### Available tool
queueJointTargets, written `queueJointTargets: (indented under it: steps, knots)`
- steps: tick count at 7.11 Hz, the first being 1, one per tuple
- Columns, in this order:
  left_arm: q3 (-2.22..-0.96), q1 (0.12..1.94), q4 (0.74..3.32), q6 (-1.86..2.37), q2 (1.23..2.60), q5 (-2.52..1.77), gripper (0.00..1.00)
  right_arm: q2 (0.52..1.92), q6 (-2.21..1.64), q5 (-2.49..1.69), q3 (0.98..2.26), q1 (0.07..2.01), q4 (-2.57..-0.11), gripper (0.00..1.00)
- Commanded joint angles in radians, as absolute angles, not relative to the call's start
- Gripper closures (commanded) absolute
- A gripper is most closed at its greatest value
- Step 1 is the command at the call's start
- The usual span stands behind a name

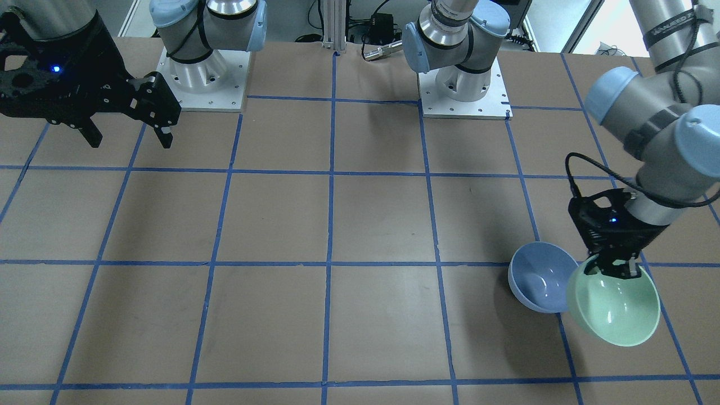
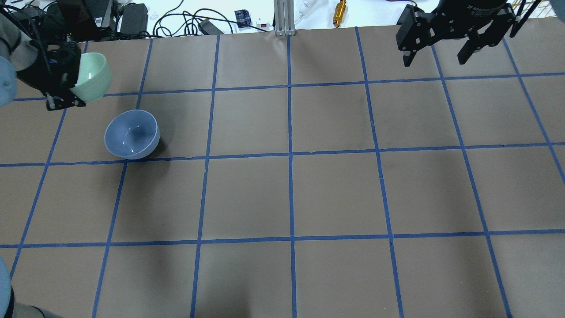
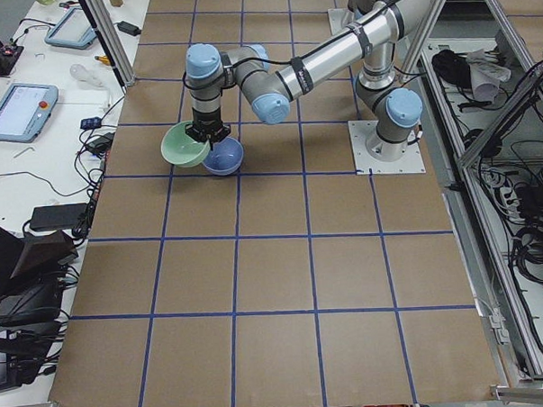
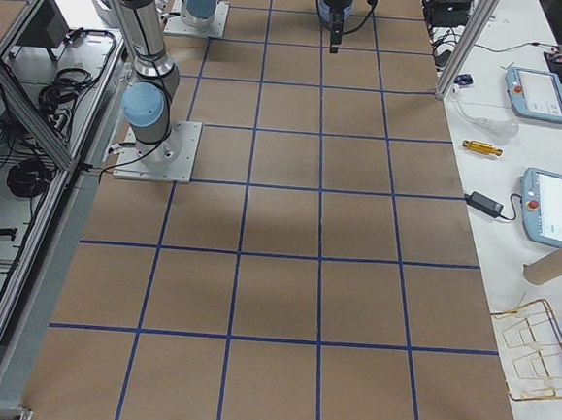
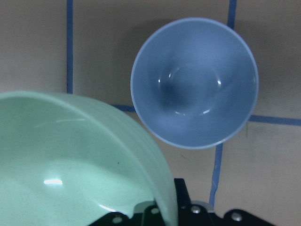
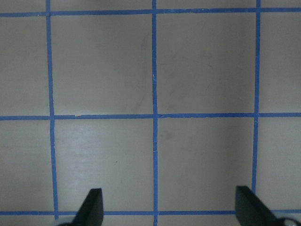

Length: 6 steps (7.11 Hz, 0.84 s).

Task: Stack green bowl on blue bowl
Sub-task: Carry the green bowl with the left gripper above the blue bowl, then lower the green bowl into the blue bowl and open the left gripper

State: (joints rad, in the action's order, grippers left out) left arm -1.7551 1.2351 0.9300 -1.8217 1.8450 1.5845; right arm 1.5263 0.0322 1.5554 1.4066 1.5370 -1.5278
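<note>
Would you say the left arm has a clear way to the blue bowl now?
Probably yes: the left claw holds the green bowl lifted beside the blue bowl, whose open top is uncovered, and the right claw hangs far off.

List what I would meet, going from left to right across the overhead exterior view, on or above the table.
left gripper → green bowl, which it holds by the rim → blue bowl, on the table → right gripper, open, far to the right.

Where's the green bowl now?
The green bowl is in the left gripper, held by its rim, beside the blue bowl at the overhead view's far left.
</note>
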Motion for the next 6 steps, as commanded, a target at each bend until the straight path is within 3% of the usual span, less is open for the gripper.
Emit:
queueJointTargets:
  steps: [1, 6]
  knots:
    - [-1.931, 1.272, 0.749, -1.805, 1.842, 1.601, 1.0, 1.525, 0.034, 1.555, 1.407, 1.537, -1.528, 0.0]
    - [-1.953, 1.261, 0.755, -1.825, 1.813, 1.658, 1.0, 1.526, 0.034, 1.557, 1.407, 1.537, -1.528, 0.0]
